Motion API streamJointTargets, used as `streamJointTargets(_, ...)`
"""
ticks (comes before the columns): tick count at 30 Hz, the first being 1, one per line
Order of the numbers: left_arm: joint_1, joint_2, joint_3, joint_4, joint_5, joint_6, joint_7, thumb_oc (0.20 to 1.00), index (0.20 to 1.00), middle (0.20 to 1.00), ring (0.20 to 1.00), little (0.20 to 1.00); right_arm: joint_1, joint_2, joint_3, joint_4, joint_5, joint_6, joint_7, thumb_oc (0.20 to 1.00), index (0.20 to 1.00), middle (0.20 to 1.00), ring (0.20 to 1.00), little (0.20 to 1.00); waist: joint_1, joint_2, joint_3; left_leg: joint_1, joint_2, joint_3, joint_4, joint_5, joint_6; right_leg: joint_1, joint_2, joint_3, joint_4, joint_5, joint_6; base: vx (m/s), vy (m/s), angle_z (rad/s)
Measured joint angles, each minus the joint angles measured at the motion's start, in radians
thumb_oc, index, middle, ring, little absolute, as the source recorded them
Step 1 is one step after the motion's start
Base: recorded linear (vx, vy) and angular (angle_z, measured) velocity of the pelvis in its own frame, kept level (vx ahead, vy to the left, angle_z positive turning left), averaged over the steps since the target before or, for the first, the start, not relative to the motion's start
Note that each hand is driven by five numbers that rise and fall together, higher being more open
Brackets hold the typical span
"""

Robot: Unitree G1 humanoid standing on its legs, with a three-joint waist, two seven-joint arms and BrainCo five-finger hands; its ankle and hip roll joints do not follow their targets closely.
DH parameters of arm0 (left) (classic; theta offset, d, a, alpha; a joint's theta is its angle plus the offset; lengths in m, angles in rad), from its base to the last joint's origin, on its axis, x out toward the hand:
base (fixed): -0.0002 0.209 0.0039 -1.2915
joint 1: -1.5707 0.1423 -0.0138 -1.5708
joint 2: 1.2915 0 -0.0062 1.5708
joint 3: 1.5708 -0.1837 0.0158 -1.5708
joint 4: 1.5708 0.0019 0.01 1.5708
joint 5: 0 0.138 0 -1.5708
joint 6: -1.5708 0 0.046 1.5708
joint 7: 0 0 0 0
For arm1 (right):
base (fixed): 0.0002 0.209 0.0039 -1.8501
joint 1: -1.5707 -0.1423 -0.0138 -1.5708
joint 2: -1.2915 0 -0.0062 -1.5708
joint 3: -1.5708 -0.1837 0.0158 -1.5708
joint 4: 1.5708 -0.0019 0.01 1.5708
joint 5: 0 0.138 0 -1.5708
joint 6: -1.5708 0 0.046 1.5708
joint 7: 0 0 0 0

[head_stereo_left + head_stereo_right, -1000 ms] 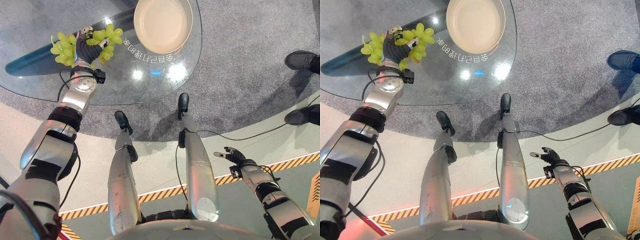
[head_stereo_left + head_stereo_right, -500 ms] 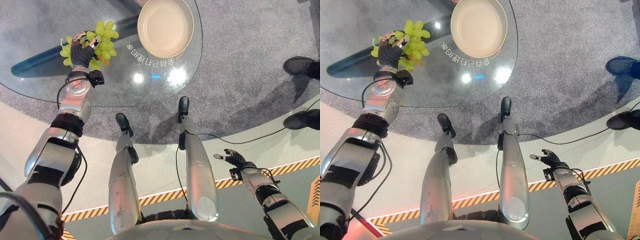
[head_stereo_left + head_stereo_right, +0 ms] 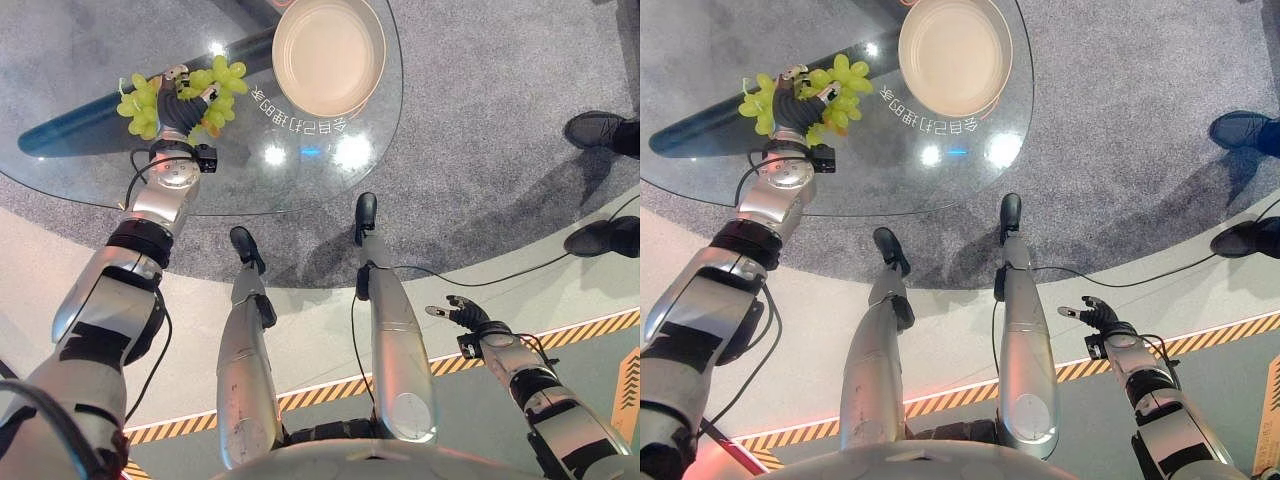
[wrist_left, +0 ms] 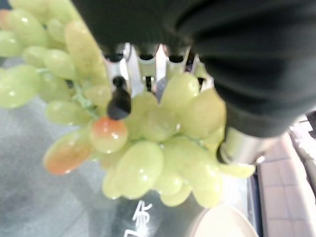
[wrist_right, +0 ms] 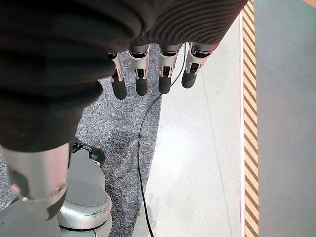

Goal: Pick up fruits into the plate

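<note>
Left eye view: my left robot hand (image 3: 186,96) has its fingers curled round the bunch of green grapes (image 3: 222,79) above the glass tabletop (image 3: 90,150), just beside the cream plate (image 3: 328,55) but not over it. Against the frame a second ago the bunch has travelled toward the plate after a brief dip away; I judge the carry underway, release not yet due. Right eye view: same arrangement; the right robot hand (image 3: 1092,314) hangs low by my side over the floor (image 3: 1240,400), well apart from the tabletop, fingers relaxed and spread, holding nothing. A person's shoes (image 3: 1240,128) stand on the carpet at the right edge. Left wrist view: fingers (image 4: 118,101) and thumb pinch into the cluster, grapes bulging round them, one or two berries tinged orange; the plate's rim shows just past the bunch. Right wrist view: fingers (image 5: 140,81) straight, pointing at the floor, idle.
</note>
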Motion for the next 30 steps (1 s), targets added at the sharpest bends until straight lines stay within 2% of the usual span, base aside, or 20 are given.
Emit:
streamJointTargets(3, -0.014, 0.0, 0.0, -0.001, -0.06, -0.006, -0.022, 0.2, 0.2, 0.2, 0.2, 0.2, 0.0, 0.002, 0.003, -0.001, 0.0, -0.01, -0.007, 1.0, 1.0, 1.0, 1.0, 1.0, 0.004, 0.0, 0.0, 0.002, 0.0, -0.003, 0.0, 0.0, 0.0, 0.003, 0.0, -0.002, 0.002, 0.001, -0.001, -0.01, -0.03, 0.01)
streamJointTargets(7, 0.006, -0.003, 0.004, -0.02, -0.155, -0.049, -0.058, 0.2, 0.2, 0.2, 0.2, 0.2, 0.014, 0.002, 0.018, -0.032, 0.001, -0.018, -0.036, 1.0, 1.0, 1.0, 1.0, 1.0, 0.01, 0.001, 0.0, 0.027, 0.0, -0.011, 0.0, 0.001, -0.001, 0.033, -0.001, -0.011, 0.005, 0.001, -0.001, -0.02, -0.013, 0.04)
streamJointTargets(14, 0.186, -0.023, 0.124, -0.18, -0.25, -0.133, -0.127, 0.2, 0.2, 0.2, 0.2, 0.2, 0.028, 0.003, 0.017, -0.076, -0.005, -0.064, -0.064, 1.0, 1.0, 1.0, 1.0, 1.0, 0.043, 0.0, 0.0, 0.172, -0.001, -0.013, -0.031, 0.002, -0.001, 0.177, -0.001, -0.021, -0.011, -0.015, 0.009, 0.0, -0.006, 0.02)
streamJointTargets(19, 0.228, -0.033, 0.161, -0.221, -0.273, -0.135, -0.167, 0.2, 0.2, 0.2, 0.2, 0.2, 0.048, 0.006, 0.016, -0.114, -0.029, -0.067, -0.065, 1.0, 1.0, 1.0, 1.0, 1.0, 0.059, 0.0, 0.0, 0.251, -0.002, -0.025, -0.073, 0.015, -0.002, 0.264, 0.001, -0.041, -0.044, -0.016, 0.007, 0.01, 0.001, 0.09)
streamJointTargets(24, 0.313, -0.037, 0.197, -0.282, -0.317, -0.132, -0.219, 0.2, 0.2, 0.2, 0.2, 0.2, 0.081, 0.023, 0.016, -0.153, -0.044, -0.074, -0.065, 1.0, 1.0, 1.0, 1.0, 1.0, 0.061, 0.003, 0.002, 0.381, -0.003, -0.031, -0.121, 0.022, -0.003, 0.407, 0.006, -0.064, -0.099, -0.01, 0.004, 0.0, -0.009, 0.07)
streamJointTargets(30, 0.375, -0.049, 0.259, -0.4, -0.35, -0.124, -0.247, 0.2, 0.2, 0.2, 0.2, 0.2, 0.161, 0.023, 0.001, -0.393, -0.052, -0.096, -0.064, 1.0, 1.0, 1.0, 1.0, 1.0, 0.072, 0.005, 0.003, 0.486, -0.003, -0.042, -0.148, 0.015, -0.007, 0.537, 0.009, -0.09, -0.151, -0.01, 0.005, 0.02, -0.029, 0.08)
